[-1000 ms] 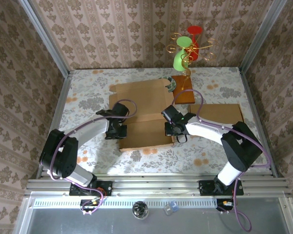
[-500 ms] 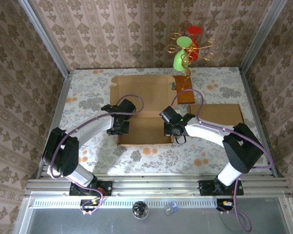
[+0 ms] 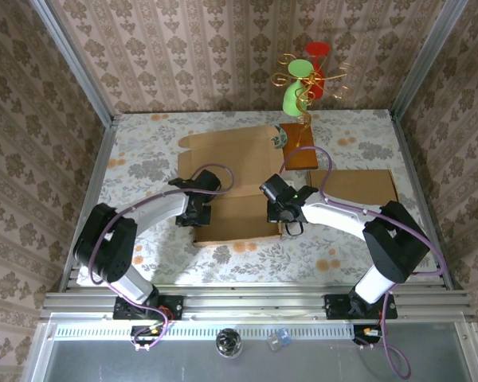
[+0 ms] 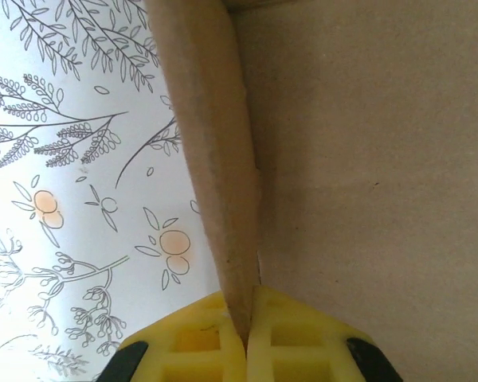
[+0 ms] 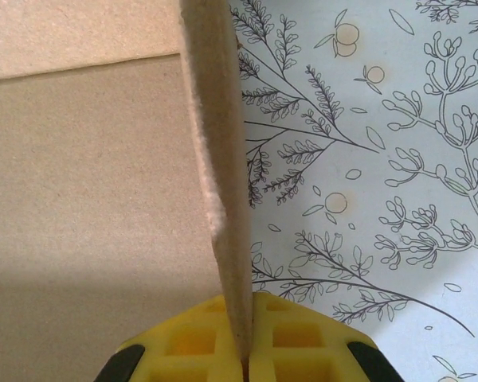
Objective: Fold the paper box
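The two side walls should go up evenly. The left gripper (image 3: 196,208), fingers clamped on the left flap (image 4: 215,159), and the right gripper (image 3: 279,208), fingers pinched on the right flap (image 5: 219,143), ought to move together and hold low near the crease, so the card bends there rather than buckling. The box (image 3: 239,219) lies mid-way across the table (image 3: 143,159) between the arms. It is plain brown card with the base flat, both flaps about upright, and the lid (image 3: 227,147) spread flat on the far side.

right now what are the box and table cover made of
box: brown cardboard, matte; the flap's cut edge looks fuzzy and fibrous. table cover: printed cloth or vinyl, smooth, floral pattern; the look doesn't settle which.
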